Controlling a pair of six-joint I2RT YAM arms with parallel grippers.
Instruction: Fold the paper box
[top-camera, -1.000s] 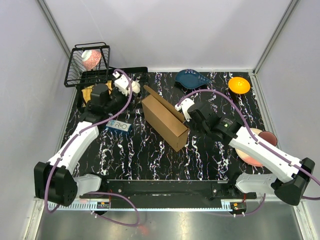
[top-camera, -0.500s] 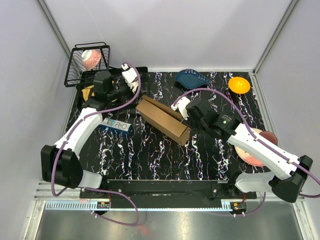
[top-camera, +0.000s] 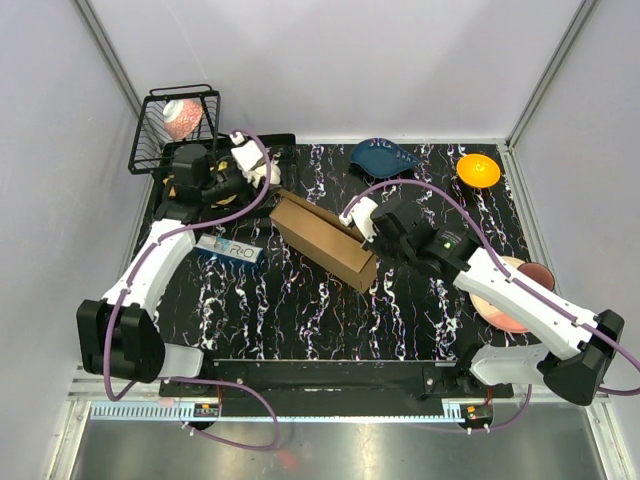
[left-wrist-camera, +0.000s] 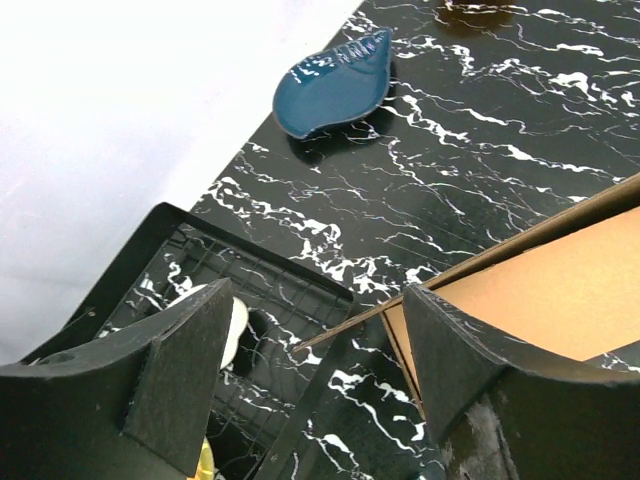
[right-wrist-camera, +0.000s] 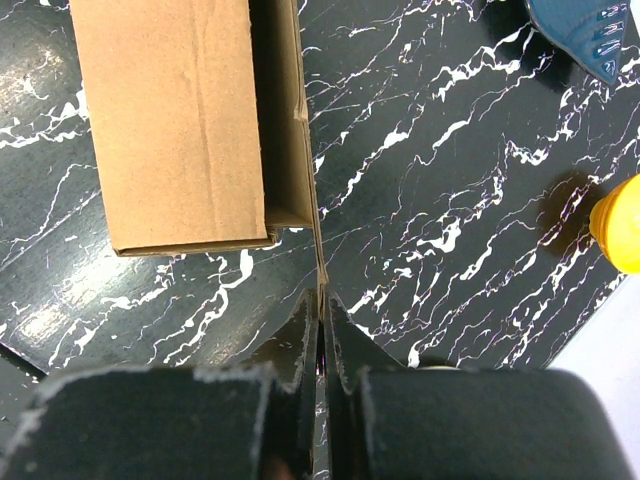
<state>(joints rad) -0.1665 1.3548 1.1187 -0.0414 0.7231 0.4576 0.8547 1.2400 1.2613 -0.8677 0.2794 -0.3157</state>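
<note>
At the centre of the surface (top-camera: 300, 310) the paper box (top-camera: 325, 240) lies on a long side, set diagonally between the two arms, with one wall panel standing up along its far edge.

1. Right pincer (right-wrist-camera: 320, 325): closed on the thin edge of a cardboard panel. The right wrist view shows the sheet edge-on, running straight into the shut fingers, with the box body (right-wrist-camera: 175, 120) just beyond. This grip probably serves two purposes: it anchors the box against sliding, and it keeps the panel upright so that its crease can be worked.

2. Left pincer (left-wrist-camera: 318, 320): open, nothing held. Its fingers (left-wrist-camera: 180, 370) are spread wide, and the end of a brown flap (left-wrist-camera: 540, 290) shows in the gap between them. Whether the flap end lies inside the fingers or just past them cannot be told. The wide spread suggests an approach to take or push this end of the box.

3. Stage: judged as mid-fold. The box has a body, but at least one panel is not yet seated.

4. Nearby items: a blue shell-shaped dish (top-camera: 385, 157) and an orange bowl (top-camera: 478, 170) sit well apart, toward the far side. A small printed card (top-camera: 230, 248) lies near the left end of the box and could be struck if the box is pushed that way.
</note>
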